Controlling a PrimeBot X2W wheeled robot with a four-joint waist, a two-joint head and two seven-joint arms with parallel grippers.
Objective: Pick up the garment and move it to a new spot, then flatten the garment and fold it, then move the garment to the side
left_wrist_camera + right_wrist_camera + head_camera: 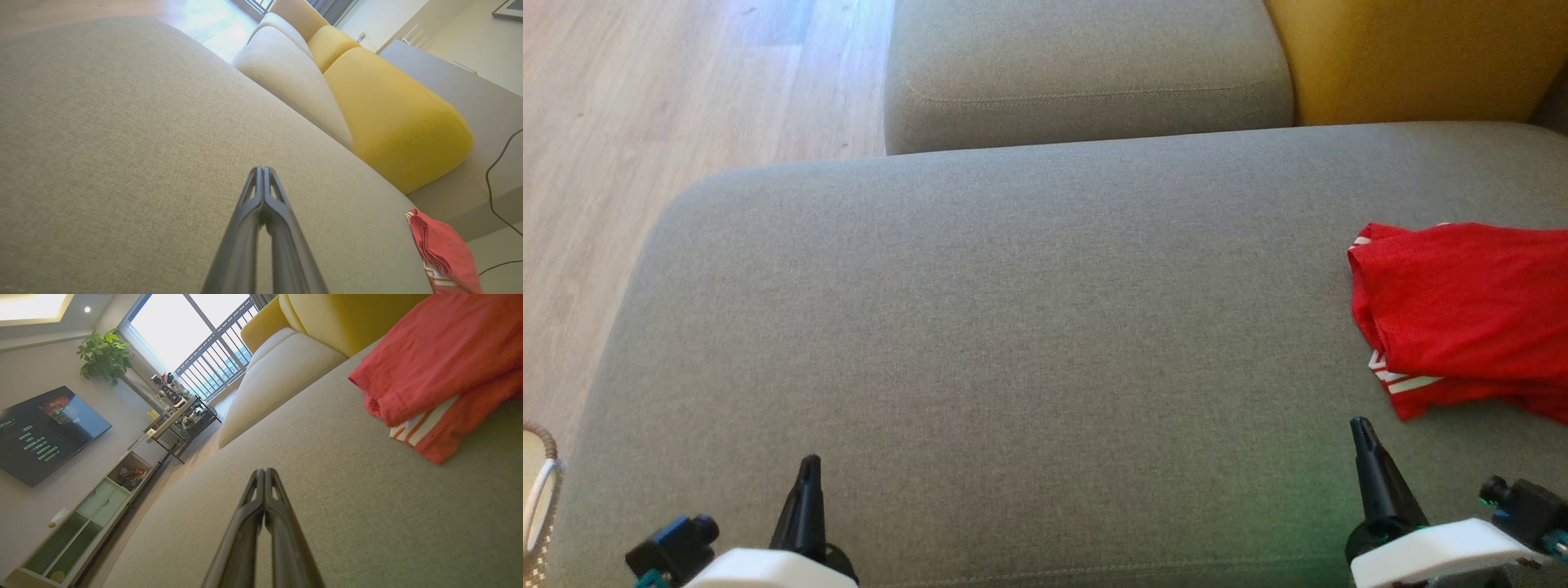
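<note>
The garment (1462, 310) is red with white stripes at its hem and lies folded on the right side of the grey sofa cushion (1013, 327), partly cut off by the head view's right edge. It shows at the lower right as the garment (443, 253) in the left wrist view and at the upper right as the garment (441, 363) in the right wrist view. My left gripper (809, 465) rests shut and empty at the lower left, far from it. My right gripper (1360, 429) is shut and empty just in front of the garment's near corner. Both show closed fingertips (262, 171) (264, 473) over bare cushion.
A second grey cushion (1086, 73) and a yellow cushion (1413, 57) lie beyond the seat. Wooden floor (645, 122) runs along the left. A woven basket rim (539, 498) sits at the far lower left. A TV (45, 433) and a shelf unit (81, 522) stand across the room.
</note>
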